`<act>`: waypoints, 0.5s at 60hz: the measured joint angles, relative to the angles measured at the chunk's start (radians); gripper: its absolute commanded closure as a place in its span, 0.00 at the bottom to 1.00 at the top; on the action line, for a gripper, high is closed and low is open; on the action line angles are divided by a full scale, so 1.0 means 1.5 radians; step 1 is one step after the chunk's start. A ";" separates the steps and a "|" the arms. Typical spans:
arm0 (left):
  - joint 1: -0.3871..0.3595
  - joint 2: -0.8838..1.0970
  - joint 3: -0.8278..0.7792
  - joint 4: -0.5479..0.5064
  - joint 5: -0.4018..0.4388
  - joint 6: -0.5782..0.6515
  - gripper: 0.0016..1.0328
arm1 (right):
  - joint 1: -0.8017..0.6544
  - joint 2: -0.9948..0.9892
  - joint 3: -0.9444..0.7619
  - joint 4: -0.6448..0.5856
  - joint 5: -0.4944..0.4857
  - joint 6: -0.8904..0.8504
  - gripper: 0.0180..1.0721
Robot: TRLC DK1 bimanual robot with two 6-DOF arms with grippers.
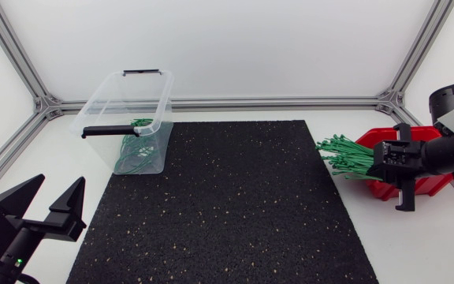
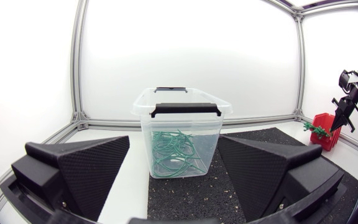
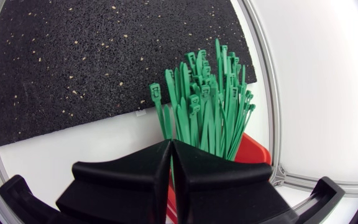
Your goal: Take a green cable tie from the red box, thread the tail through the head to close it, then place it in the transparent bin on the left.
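With the black mat point(image 1: 227, 205) open and the right table edge close, my right gripper point(image 3: 171, 149) is pinched on 1 straight green cable tie point(image 3: 180, 121) over the red box point(image 1: 430, 186), while my left gripper point(image 1: 47, 197) gapes wide and empty, near left.

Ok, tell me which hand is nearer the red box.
Right. The right hand is over the red box, shut on a tie. The left hand is open, far across the mat, with the bin ahead of it.

green ties point(image 1: 345, 156) fanned from red box point(image 1: 385, 189), clear bin point(image 1: 101, 106)
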 measured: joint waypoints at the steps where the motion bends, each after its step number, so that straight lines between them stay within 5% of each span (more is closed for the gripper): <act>1: 0.000 0.000 0.000 0.000 0.000 0.000 0.04 | -0.001 -0.003 0.003 -0.002 -0.002 0.000 0.93; 30: 0.000 0.000 0.000 0.000 0.000 -0.002 0.04 | 0.031 -0.026 0.054 -0.038 -0.025 0.027 0.92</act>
